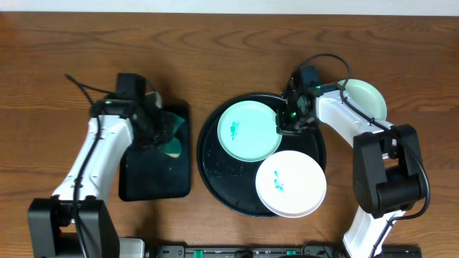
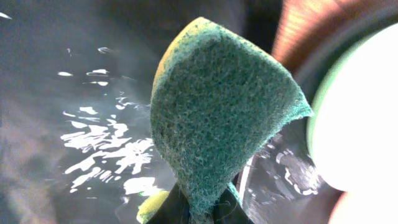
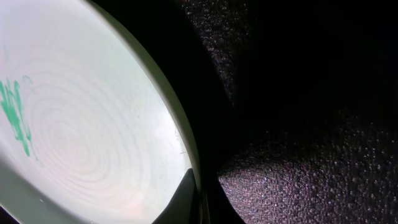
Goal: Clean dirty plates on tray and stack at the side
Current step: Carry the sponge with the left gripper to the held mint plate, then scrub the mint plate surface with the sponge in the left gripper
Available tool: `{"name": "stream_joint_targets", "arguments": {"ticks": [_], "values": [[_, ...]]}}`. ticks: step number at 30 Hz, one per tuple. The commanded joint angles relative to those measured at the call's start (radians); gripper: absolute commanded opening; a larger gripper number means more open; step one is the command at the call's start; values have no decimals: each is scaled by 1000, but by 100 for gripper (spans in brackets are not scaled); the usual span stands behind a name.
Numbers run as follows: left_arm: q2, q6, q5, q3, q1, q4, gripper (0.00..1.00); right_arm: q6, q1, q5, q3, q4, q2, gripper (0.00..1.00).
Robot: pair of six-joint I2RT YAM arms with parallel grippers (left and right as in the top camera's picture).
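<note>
From overhead, my left gripper (image 1: 161,129) is clenched on the sponge (image 1: 171,136) above the rectangular tray (image 1: 154,179), ready for wiping. The right gripper (image 1: 287,122) sits at the edge of the mint plate (image 1: 247,130) on the round tray (image 1: 215,172), which also carries the white plate (image 1: 290,183); both are smeared teal. A second mint plate (image 1: 366,99) lies on the table, off the tray.

Left wrist: the sponge (image 2: 217,124) stands upright, pinched at its base.

Right wrist: the jaws nip the mint plate (image 3: 93,124) by its rim, I judge to steady it.
</note>
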Motion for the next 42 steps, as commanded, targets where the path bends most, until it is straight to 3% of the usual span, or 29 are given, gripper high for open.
{"name": "stream_joint_targets", "arguments": {"ticks": [1,7,14,25,36,42], "values": [[-6,45,42,-5,-89,4,7,-41,33,-8,2,-5,24,1],[-6,24,42,-5,-229,68,7,-56,60,12,2,-31,24,1],[30,-83,5,-5,-341,187,7,-55,95,32,2,-52,24,1],[305,-237,5,-5,-403,344,7,-55,105,32,2,-52,24,1],[405,-356,330,-5,-476,481,7,-55,105,33,2,-46,24,1],[450,-406,346,-5,-571,541,7,-55,105,33,2,-45,24,1]]}}
